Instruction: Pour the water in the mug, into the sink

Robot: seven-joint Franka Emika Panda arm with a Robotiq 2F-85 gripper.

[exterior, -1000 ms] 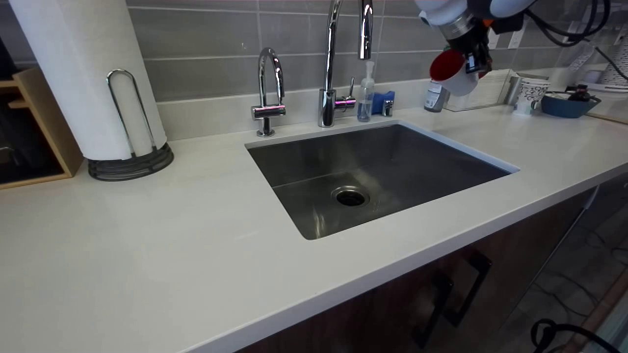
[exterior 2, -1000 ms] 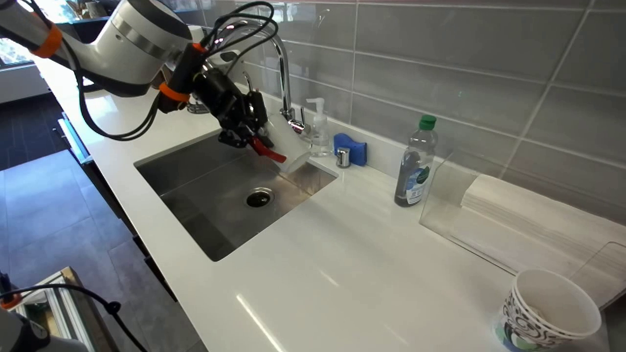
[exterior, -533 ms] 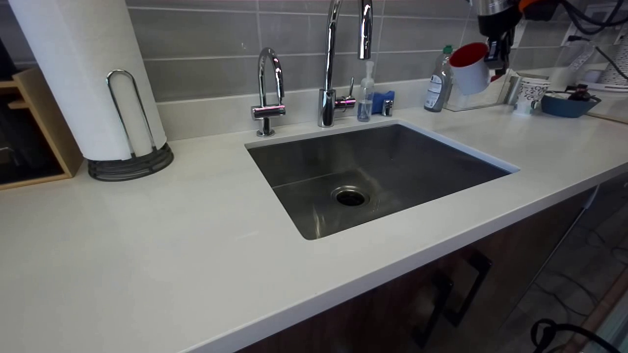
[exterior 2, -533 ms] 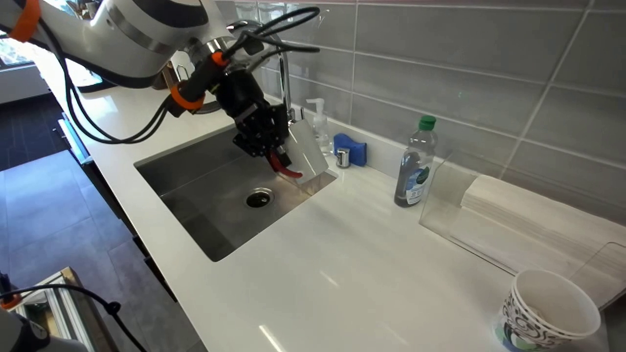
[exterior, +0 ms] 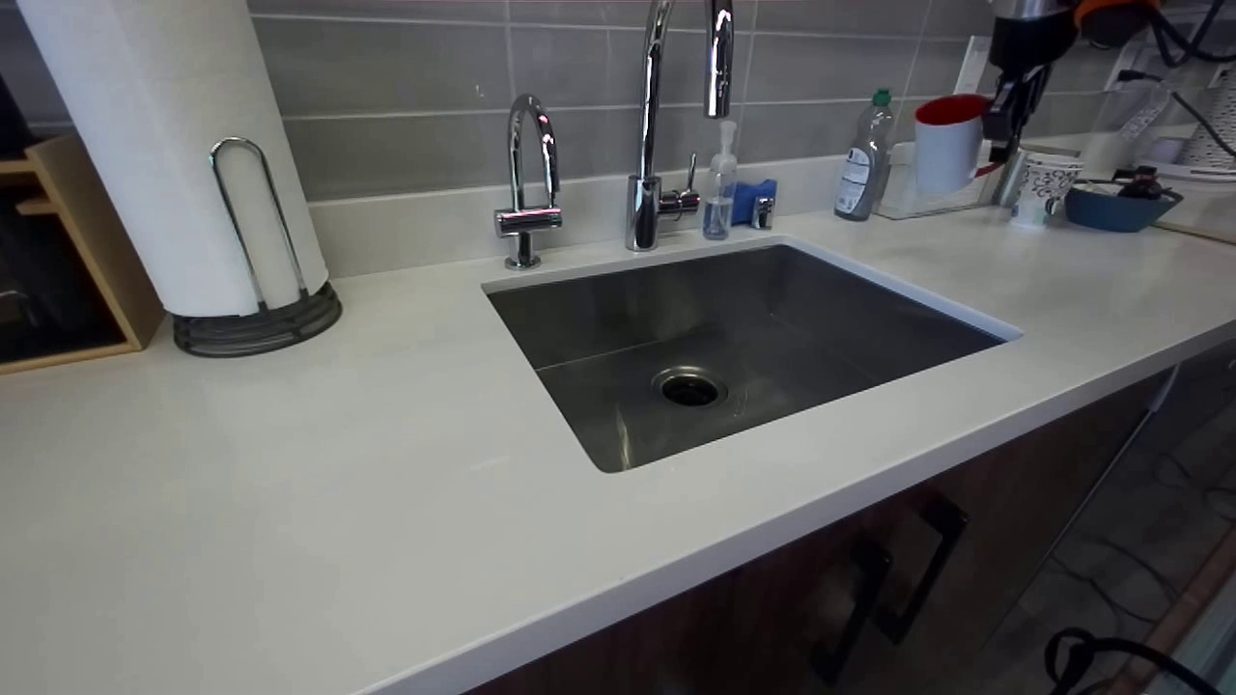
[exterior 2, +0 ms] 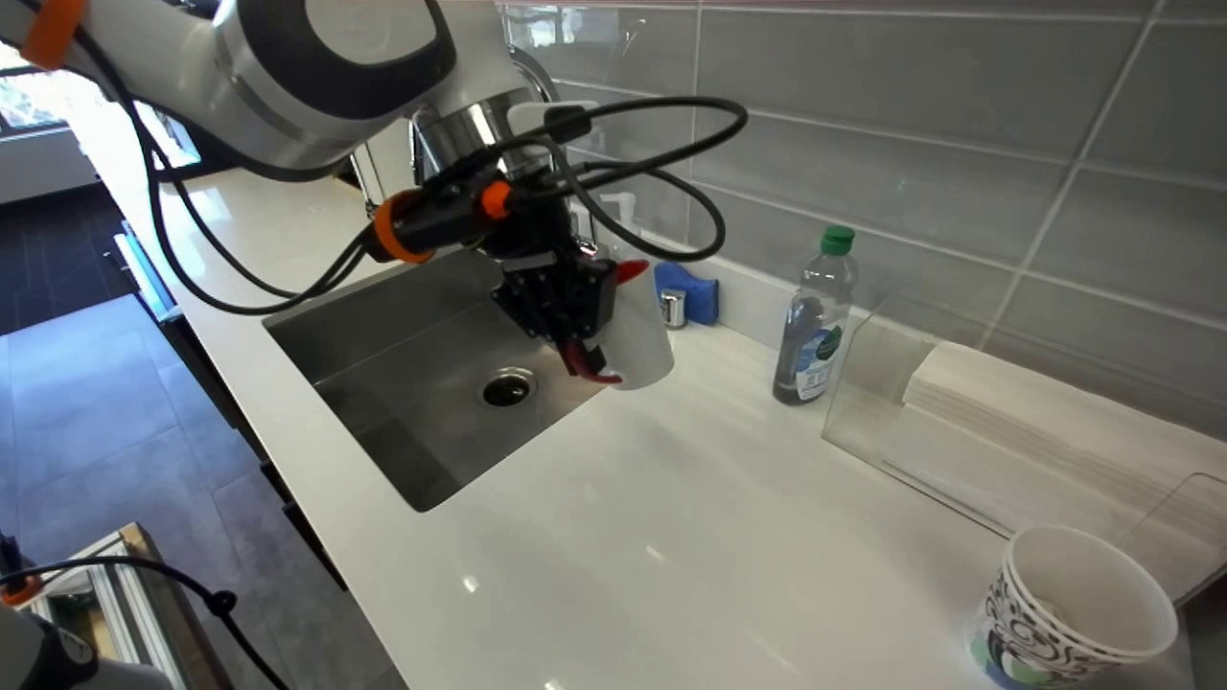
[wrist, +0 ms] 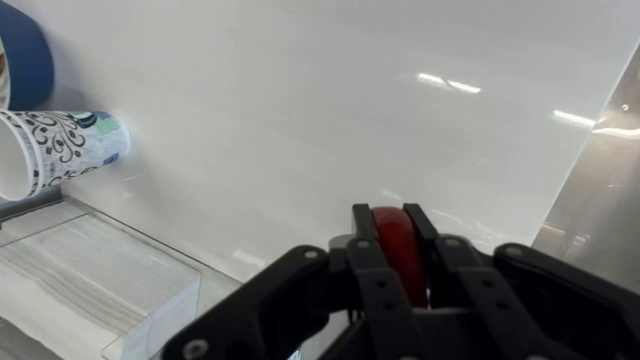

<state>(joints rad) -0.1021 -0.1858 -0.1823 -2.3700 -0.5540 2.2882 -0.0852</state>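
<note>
Currently the tool (wrist: 387, 207) is gripping the mug (exterior: 944, 150) by its red handle (wrist: 399, 245), the jaws standing only that handle's thickness apart. The mug is hanging nearly upright, clear of the bench (exterior 2: 690, 537), seemingly just beside the sink (exterior 2: 412, 412) rather than over it. Its smooth, shiny walls are suggesting glazed ceramic: probably stiff, fairly light, slippery when wet and liable to chip on a knock. Since its body is sitting off to one side of the grip, its weight may be twisting it, so a tight hold midway along the handle is looking safest. Any water inside is hiding from view.
</note>
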